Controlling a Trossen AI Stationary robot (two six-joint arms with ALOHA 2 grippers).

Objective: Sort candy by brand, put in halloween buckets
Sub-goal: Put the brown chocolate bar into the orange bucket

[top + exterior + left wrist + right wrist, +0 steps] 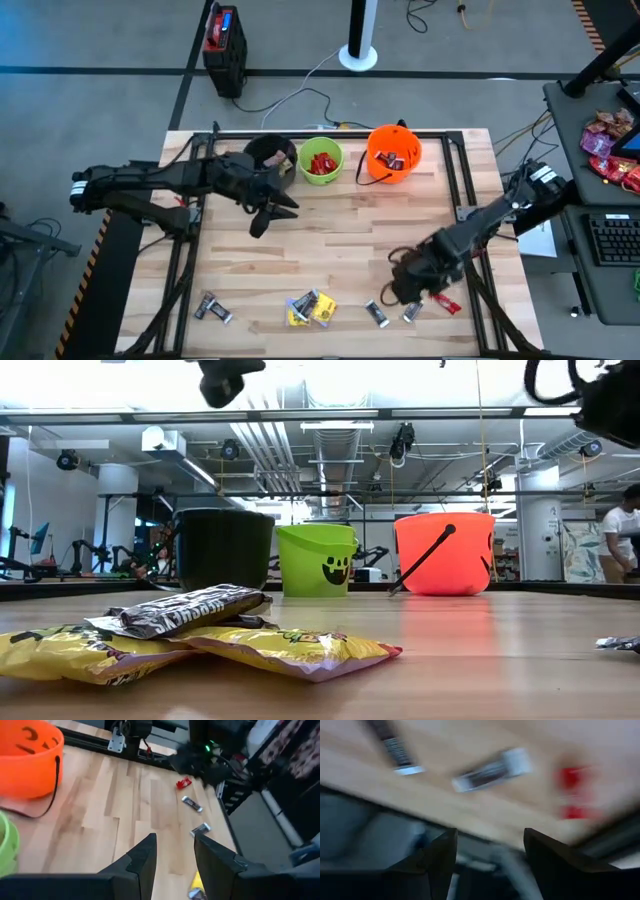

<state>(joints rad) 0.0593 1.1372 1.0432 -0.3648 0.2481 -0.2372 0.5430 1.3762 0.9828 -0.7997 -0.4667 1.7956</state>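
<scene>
Fingers [440,862] of the right gripper [408,285] are standing parted and empty as it is hovering low over the front right of the wooden table [340,235], apparently lining up on the loose sweets there: a red candy [447,305] just beside it and two dark, silver-ended bars [377,314] [412,312] close by, all lying flat on the boards. Across the table, the left gripper [272,208] is hanging above the bare middle with its fingers [145,862] also spread and holding nothing, just in front of the black bucket [271,156], probably waiting clear of the other arm's reach. Beside that bucket, the lime green bucket [321,160] is already showing red wrappers inside and the orange bucket [394,153], its thin black handle drooping down the side, is holding dark bars, so each pail seems to be taking one brand. Still to be sorted, by the look of it, are the yellow packets [308,309] heaped with a dark bar at the front centre and two more dark bars [213,308] lying together toward the front left.
</scene>
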